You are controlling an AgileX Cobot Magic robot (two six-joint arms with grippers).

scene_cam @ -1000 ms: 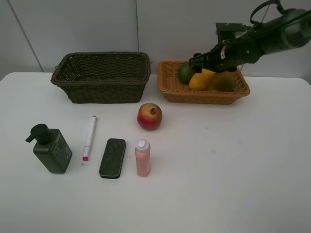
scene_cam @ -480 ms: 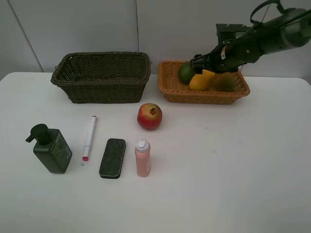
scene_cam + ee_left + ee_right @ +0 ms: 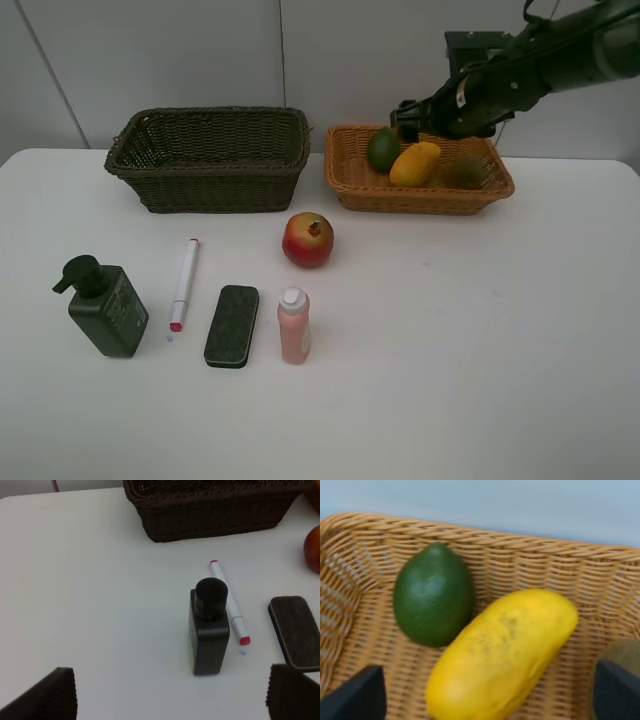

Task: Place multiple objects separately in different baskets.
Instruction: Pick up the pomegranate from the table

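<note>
The right gripper (image 3: 490, 694) hangs over the orange basket (image 3: 420, 198), fingers spread wide and empty. Inside the basket the mango (image 3: 414, 163) leans on the lime (image 3: 383, 149), with the kiwi (image 3: 463, 171) beside it. The pomegranate (image 3: 308, 240) sits on the table just in front of the basket. Reaching for it, the arm could clip the basket's front wall and drag it, or nudge the round fruit so it rolls away. The left gripper (image 3: 170, 692), far from the basket, is spread and empty too.

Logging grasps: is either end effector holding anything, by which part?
Nothing: left end effector and right end effector are open; the yellow-orange mango lies free in the orange-tan wicker basket.
</note>
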